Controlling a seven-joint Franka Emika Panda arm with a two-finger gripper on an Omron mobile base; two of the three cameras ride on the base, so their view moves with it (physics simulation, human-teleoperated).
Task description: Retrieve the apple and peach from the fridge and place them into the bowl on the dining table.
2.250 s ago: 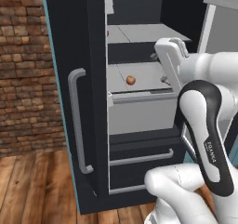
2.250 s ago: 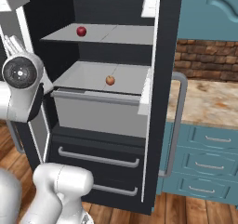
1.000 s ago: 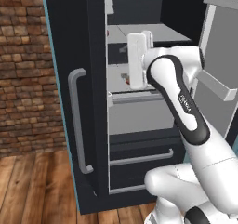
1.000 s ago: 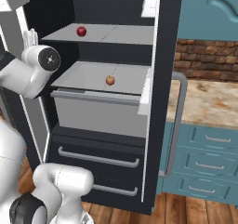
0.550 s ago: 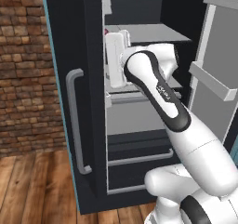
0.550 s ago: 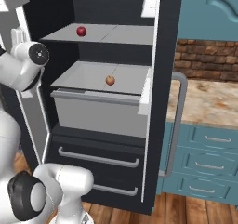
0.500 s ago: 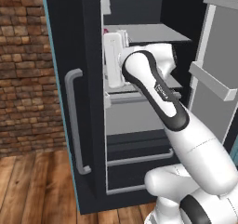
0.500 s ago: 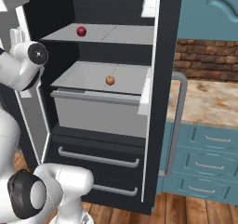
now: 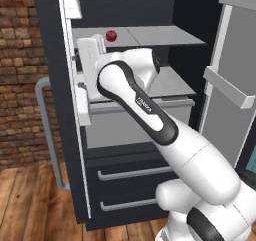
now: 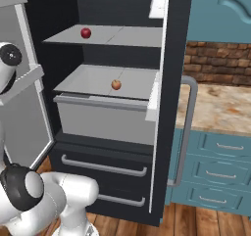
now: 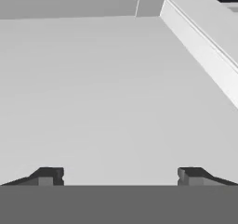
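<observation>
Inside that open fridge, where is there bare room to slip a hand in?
Both fridge shelves are mostly bare. The upper one is free right of the apple; the lower one is bare around the peach, out to its edges. Nowhere looks crowded.

Rises from the base at lower right of the left base view, bends at the elbow and reaches up and left with the forearm, wrist turned over at the top. Pincer (image 11: 119,175) spread wide in the hand view, both dark fingertips (image 11: 49,176) far apart, nothing between them, facing a plain grey surface.
</observation>
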